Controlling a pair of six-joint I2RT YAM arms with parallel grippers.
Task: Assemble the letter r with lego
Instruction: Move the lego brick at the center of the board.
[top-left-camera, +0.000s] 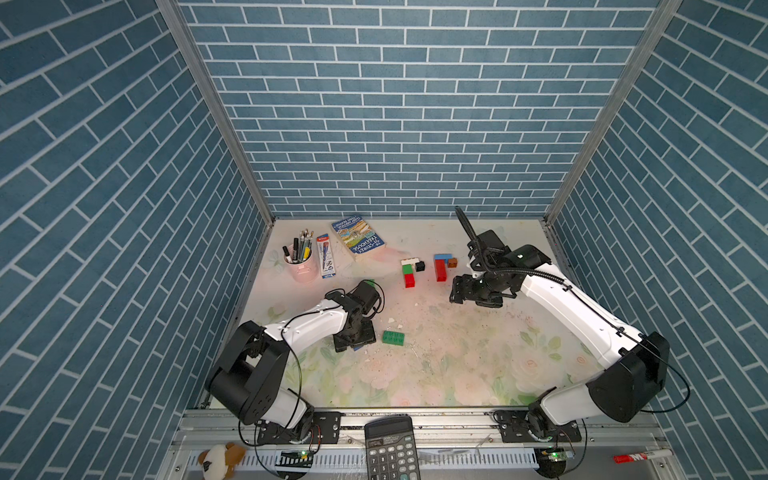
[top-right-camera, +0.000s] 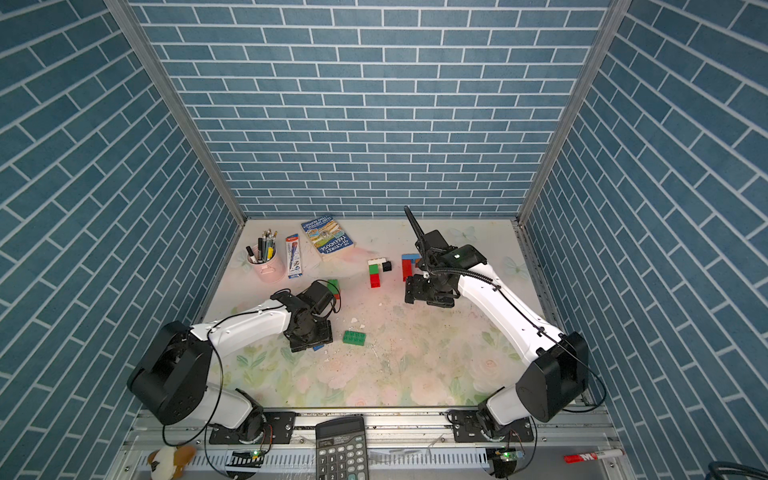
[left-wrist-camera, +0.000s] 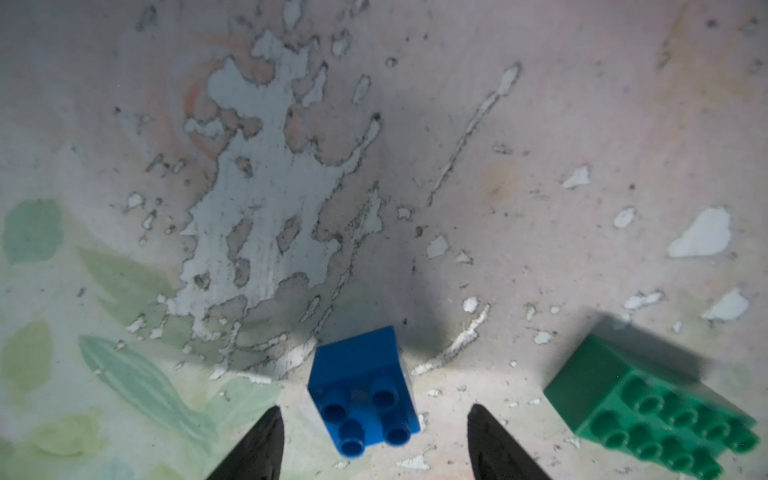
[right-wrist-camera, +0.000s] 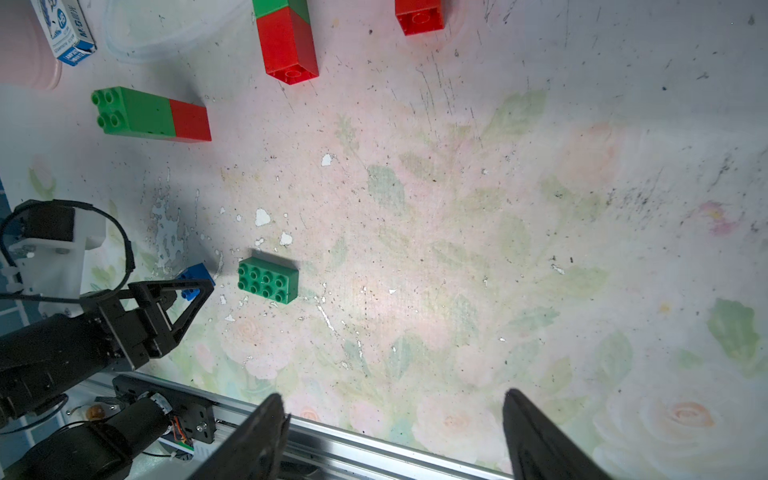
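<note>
The left gripper (left-wrist-camera: 372, 415) is low over the near left part of the bench (top-left-camera: 457, 365), pointing down. Its jaws are apart, with a small blue brick (left-wrist-camera: 361, 386) between them. There is a gap on each side, so neither finger touches the brick. The brick's four studs face the wrist camera, and it seems to be tipped rather than sitting flat, though the view is too close to be sure.

Just beside it, toward the middle of the bench, a green oblong brick (top-left-camera: 393, 337) lies flat with its studs up.

The right gripper (right-wrist-camera: 392, 397) hangs above the bench farther back on the right. Its jaws are wide apart and nothing is between them.

Just behind the left arm's wrist, a green and red stack (right-wrist-camera: 151, 114) lies on its side. Toward the back of the bench, two joined groups of lego lie near each other. One is made of white, green, red and black bricks (top-left-camera: 409, 272). The other is made of blue, red and brown bricks (top-left-camera: 442, 266) and lies just beyond the right gripper.

At the back left are a pink cup of pens (top-left-camera: 303, 266), a pen box (top-left-camera: 326, 256) and a book (top-left-camera: 358, 237). A calculator (top-left-camera: 390, 449) rests on the front rail.
</note>
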